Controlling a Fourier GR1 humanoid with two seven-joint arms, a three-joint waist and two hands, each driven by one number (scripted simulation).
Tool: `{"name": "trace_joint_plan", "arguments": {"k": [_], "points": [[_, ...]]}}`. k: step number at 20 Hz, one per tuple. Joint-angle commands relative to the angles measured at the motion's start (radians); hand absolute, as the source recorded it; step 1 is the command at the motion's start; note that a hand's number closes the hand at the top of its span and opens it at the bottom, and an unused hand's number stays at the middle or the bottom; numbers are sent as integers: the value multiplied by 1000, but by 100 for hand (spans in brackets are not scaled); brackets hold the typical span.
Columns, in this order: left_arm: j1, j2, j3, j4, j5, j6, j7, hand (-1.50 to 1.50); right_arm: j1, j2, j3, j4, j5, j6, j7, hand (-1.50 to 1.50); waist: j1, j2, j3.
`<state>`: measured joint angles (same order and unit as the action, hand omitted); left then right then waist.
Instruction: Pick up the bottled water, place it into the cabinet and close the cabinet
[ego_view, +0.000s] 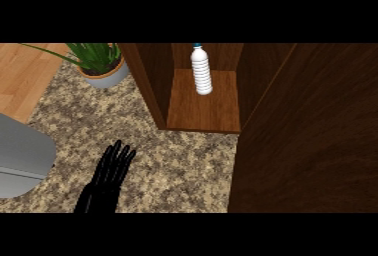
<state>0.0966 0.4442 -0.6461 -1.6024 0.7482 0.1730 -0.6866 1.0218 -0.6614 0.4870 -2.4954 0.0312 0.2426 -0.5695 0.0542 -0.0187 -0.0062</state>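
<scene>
Nearest me, I saw my black left hand (111, 167) resting over the speckled granite counter (177, 160), fingers straight and slightly fanned, holding nothing; the dark wooden cabinet door (310, 135) filled the right side; my right hand did not show; farther off, the white ribbed plastic water bottle (201, 70) stood inside the open wooden cabinet (203, 107); a green potted plant (100, 62) sat beyond, left.

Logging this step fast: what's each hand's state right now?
Left hand: open, fingers straight, holding nothing, over the counter.
Right hand: not in view.
</scene>
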Motion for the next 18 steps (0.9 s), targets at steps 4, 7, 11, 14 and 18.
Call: {"name": "trace_joint_plan", "arguments": {"k": [4, 7, 11, 14, 18], "points": [[148, 185, 100, -105, 44, -112, -77, -150, -110, -80, 66, -185, 188, 4, 134, 150, 21, 6, -5], [220, 237, 112, -134, 47, -168, -121, -150, -174, -39, 143, -172, 161, -30, 210, 150, 33, 15, -5], [267, 334, 187, -155, 100, -267, -139, -150, -264, -16, 224, -168, 108, -40, 331, 150, 30, 25, -3], [308, 361, 205, -133, 116, -325, -170, -150, -325, 0, 284, -144, 85, -37, 412, 150, 46, 29, -5], [321, 401, 224, -148, 120, -372, -178, -150, -500, -2, 273, -99, 71, 15, 455, 150, 83, 36, -6]]}}
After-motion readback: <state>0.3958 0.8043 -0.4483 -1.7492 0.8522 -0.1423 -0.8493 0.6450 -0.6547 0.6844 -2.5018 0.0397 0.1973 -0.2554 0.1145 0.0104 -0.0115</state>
